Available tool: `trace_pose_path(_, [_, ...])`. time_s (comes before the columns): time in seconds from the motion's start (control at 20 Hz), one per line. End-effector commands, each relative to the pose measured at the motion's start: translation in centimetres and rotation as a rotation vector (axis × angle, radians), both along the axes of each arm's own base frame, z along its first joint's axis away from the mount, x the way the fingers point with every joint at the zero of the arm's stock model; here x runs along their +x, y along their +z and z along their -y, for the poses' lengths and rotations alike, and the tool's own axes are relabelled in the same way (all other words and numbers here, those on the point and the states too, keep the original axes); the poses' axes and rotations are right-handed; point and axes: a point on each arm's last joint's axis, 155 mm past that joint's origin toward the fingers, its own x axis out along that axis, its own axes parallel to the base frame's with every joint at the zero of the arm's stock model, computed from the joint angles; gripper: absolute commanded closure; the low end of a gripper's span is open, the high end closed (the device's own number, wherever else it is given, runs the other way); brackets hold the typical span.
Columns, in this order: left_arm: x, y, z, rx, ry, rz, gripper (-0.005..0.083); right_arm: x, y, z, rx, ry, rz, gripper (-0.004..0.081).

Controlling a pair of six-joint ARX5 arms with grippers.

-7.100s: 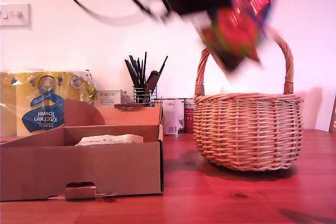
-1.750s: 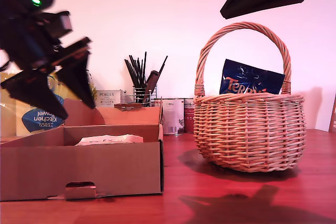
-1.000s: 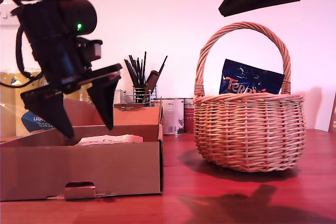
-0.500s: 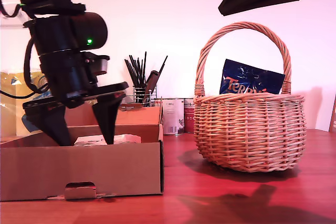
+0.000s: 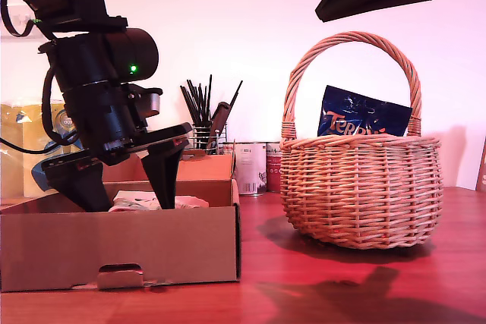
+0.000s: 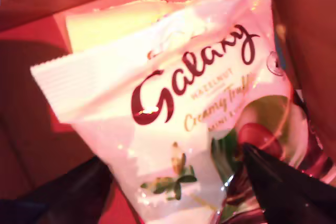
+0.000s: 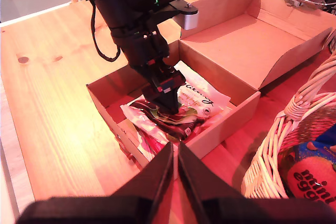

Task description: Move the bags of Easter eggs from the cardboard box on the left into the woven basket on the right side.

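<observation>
Galaxy bag of Easter eggs (image 6: 173,93) in cardboard box (image 5: 167,244), flanked by my spread first tool (image 5: 130,202); my second tool (image 7: 175,148) pressed together, high near woven basket (image 5: 357,187).

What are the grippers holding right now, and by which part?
Nothing is gripped. My first gripper is open, straddling the white Galaxy bag in the cardboard box. My second gripper is shut and empty.

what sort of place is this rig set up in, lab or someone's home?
Most likely a home kitchen or dining area, not a lab: a wooden table, a kitchen-towel pack, and a wire utensil holder with tins beside it against a plain wall.
</observation>
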Motion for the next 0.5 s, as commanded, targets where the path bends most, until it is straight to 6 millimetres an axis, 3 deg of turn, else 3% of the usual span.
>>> trace_pose_path(0.0, [-0.88,-2.14,0.31,0.02,-0.014,-0.047,0.0122,-0.1,-0.71,0.08,-0.006,0.0,-0.01,0.0783])
trace_pose_path(0.25, [-0.79,-2.08,0.39,0.019,-0.02,-0.042,0.0541,-0.1,-0.7,0.08,-0.005,0.0,-0.009,0.0783])
trace_pose_path(0.45, [-0.38,-1.73,0.56,0.014,-0.022,-0.029,0.0643,-0.1,-0.71,0.08,-0.006,0.0,-0.01,0.0783])
